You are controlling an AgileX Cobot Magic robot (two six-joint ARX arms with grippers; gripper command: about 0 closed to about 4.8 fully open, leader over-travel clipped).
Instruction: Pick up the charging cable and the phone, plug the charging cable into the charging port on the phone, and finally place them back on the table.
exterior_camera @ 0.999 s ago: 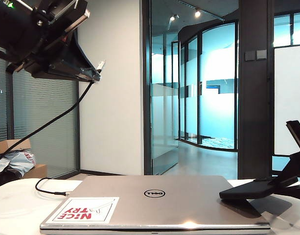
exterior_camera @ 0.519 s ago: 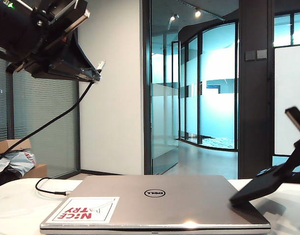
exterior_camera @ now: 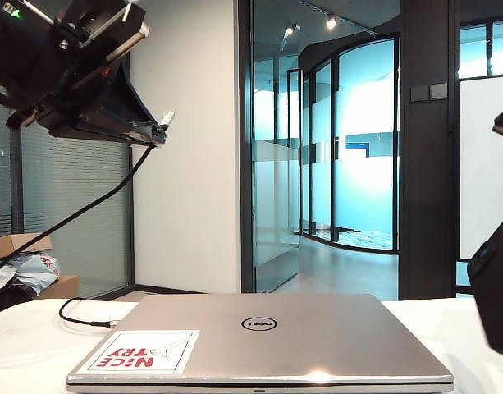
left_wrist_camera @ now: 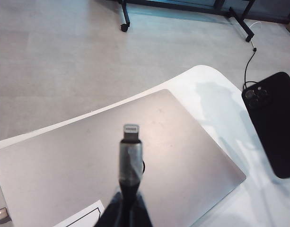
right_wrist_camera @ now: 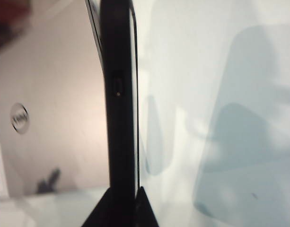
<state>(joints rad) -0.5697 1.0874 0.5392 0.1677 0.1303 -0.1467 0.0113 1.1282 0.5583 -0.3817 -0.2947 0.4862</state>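
Phone (right_wrist_camera: 118, 94) first: it sits edge-on between the jaws of my right gripper (right_wrist_camera: 120, 201), which are pinched onto its thin body, and a small slot shows on the edge facing the wrist camera. A second ago it lay nearly flat, resting on the right corner of the silver laptop (exterior_camera: 263, 336); half a second ago it was tilted up with one end still on the lid. Now it hangs clear of the laptop at the far right edge of the exterior view (exterior_camera: 496, 279), standing close to upright above the white table (exterior_camera: 25, 349).

My left gripper (exterior_camera: 157, 131) is high at the upper left, clamped on the charging cable (left_wrist_camera: 129, 161) just behind its plug. The silver tip (left_wrist_camera: 130, 130) points out over the laptop lid, and the black cord droops from the gripper down and out of view at the left (exterior_camera: 79, 316). That arm has barely shifted since the earlier frames.

Beyond the table stand a white wall and glass partitions.
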